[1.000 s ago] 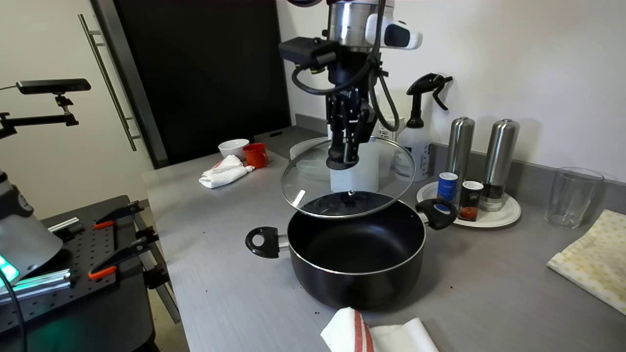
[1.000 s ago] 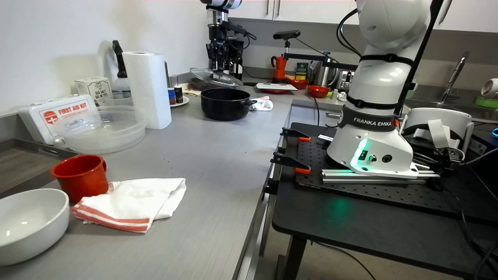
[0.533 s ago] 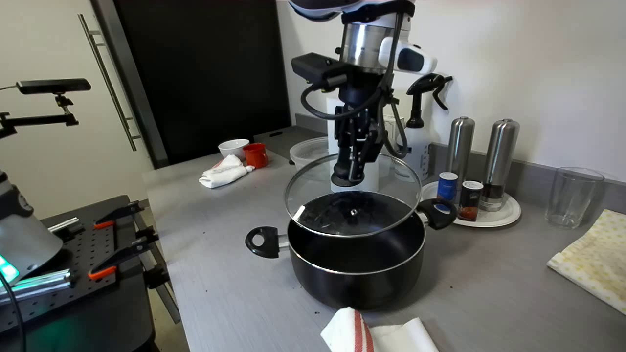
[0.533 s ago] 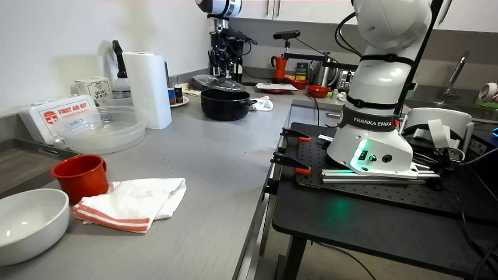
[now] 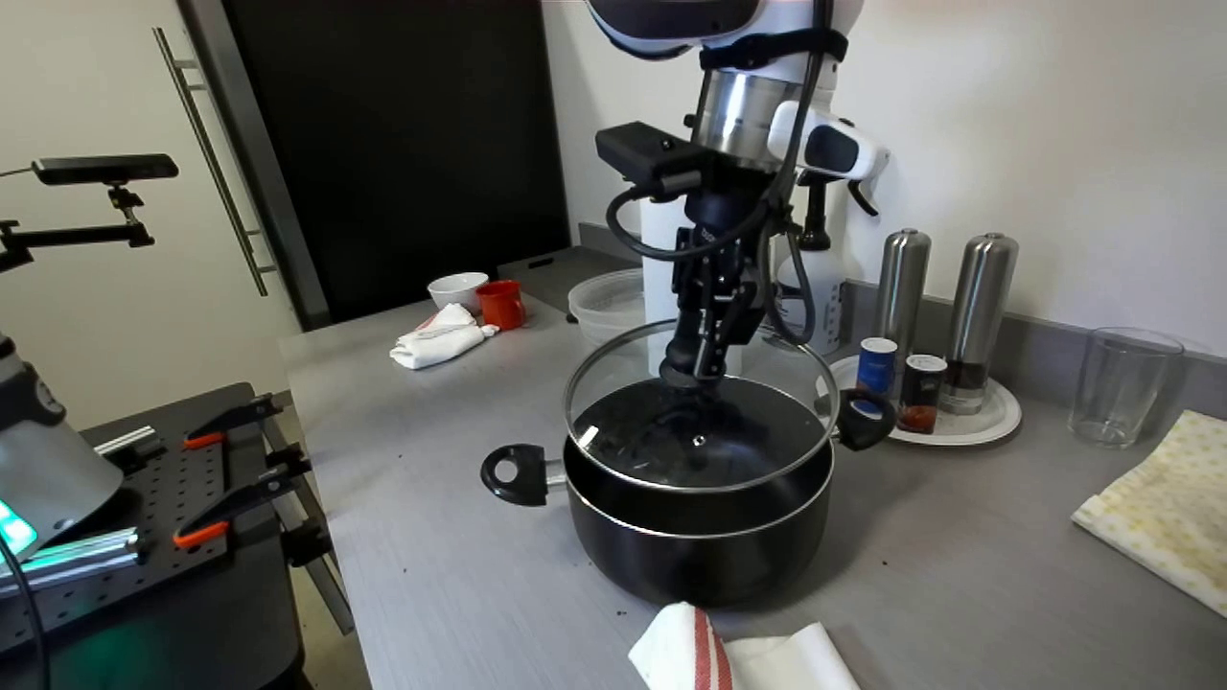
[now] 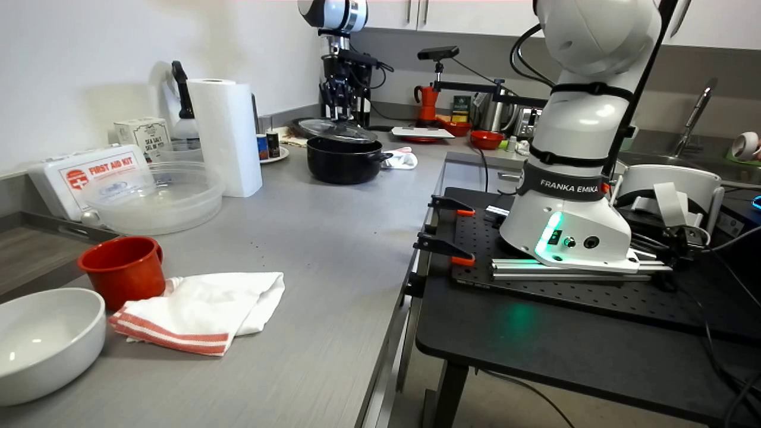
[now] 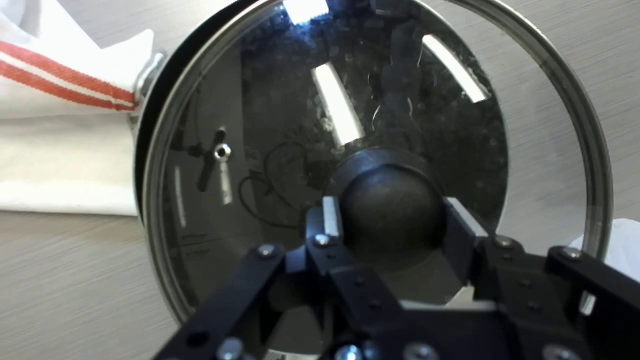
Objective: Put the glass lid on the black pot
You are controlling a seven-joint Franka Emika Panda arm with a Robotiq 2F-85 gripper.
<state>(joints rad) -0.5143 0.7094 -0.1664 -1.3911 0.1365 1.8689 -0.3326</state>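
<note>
The glass lid (image 5: 767, 455) hangs over the black pot (image 5: 705, 561) in both exterior views, clear with a metal rim. My gripper (image 5: 695, 369) is shut on the lid's black knob; in the wrist view the gripper (image 7: 397, 220) has a pad on each side of the knob (image 7: 392, 205). In an exterior view the lid (image 6: 342, 131) is tilted, sloping down to the right, just above the pot (image 6: 343, 163). The pot's front opening shows below the lid's near edge, so the lid is raised and set toward the back. The pot's far rim is partly hidden behind the lid.
A striped cloth (image 5: 748, 656) lies close in front of the pot. A white plate (image 5: 1002, 417) with small jars and steel mills stands beside the right pot handle (image 5: 863, 420). A spray bottle (image 5: 820, 297) and a paper towel roll (image 6: 223, 137) stand behind.
My gripper and the lid have moved down toward the pot and a little to the right in an exterior view. The lid covers more of the pot's opening. The pot has not moved.
</note>
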